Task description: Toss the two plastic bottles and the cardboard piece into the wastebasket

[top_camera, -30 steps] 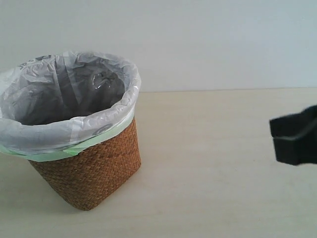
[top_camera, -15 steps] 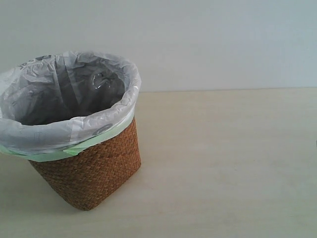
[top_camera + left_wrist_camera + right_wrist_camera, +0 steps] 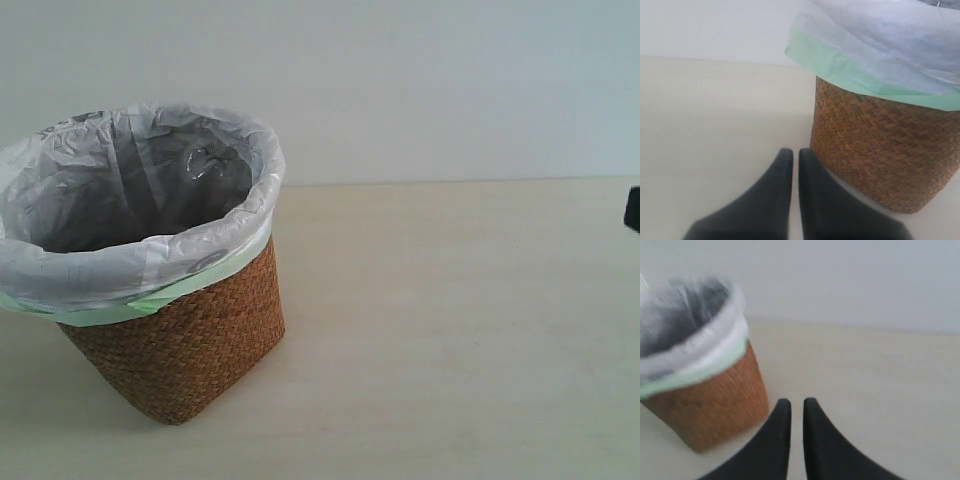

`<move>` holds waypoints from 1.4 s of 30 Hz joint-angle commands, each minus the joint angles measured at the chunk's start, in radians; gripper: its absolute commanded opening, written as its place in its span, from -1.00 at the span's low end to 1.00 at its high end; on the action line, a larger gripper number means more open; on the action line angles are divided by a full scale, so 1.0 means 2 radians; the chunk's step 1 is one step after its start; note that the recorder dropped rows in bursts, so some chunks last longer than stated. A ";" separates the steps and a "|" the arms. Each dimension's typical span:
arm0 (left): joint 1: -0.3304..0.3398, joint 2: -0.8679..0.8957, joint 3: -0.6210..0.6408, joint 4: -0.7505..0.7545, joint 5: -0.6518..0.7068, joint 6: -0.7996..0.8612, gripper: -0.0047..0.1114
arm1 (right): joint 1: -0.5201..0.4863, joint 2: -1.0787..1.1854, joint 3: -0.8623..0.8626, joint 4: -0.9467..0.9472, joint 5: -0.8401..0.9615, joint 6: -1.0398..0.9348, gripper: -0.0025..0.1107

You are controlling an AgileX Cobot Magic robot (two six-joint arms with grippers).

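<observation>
The wastebasket, brown wicker with a crinkled white liner edged pale green, stands on the left of the table. A small clear glint shows on the liner's inner wall; I cannot tell what it is. Neither bottle nor the cardboard piece is in view. My left gripper is shut with nothing in it, low beside the wastebasket. My right gripper is also shut and empty, off to the side of the wastebasket. Only a black sliver of the right arm shows in the exterior view.
The pale wooden table stretches from the basket to the right edge. A plain light wall stands behind it.
The right gripper, seen at the right edge one second ago, left the exterior view, and now only a sliver shows higher at that edge. The wastebasket has not moved.
</observation>
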 commanded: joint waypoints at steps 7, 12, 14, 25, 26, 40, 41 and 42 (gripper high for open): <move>0.000 -0.002 0.002 0.001 -0.001 -0.003 -0.85 | -0.123 -0.161 0.207 0.053 -0.279 0.025 -0.84; 0.000 -0.002 0.002 0.001 -0.001 -0.003 -0.85 | -0.145 -0.234 0.247 0.053 -0.259 0.022 -0.84; 0.000 -0.002 0.002 0.001 -0.001 -0.003 -0.85 | -0.156 -0.259 0.255 0.053 -0.243 0.022 -0.84; 0.000 -0.002 0.002 0.001 -0.001 -0.003 -0.85 | -0.244 -0.270 0.267 0.052 -0.115 -0.084 -0.84; 0.000 -0.002 0.002 0.001 -0.001 -0.003 -0.85 | -0.244 -0.270 0.267 0.052 -0.074 -0.098 -0.84; 0.000 -0.002 0.002 0.001 -0.001 -0.003 -0.85 | -0.244 -0.270 0.267 0.054 0.024 -0.095 -0.84; 0.000 -0.002 0.002 0.001 -0.001 -0.003 -0.85 | -0.244 -0.270 0.267 0.063 0.024 -0.096 -0.84; 0.000 -0.002 0.002 0.001 -0.001 -0.003 -0.85 | -0.244 -0.270 0.267 0.087 0.023 -0.121 -0.84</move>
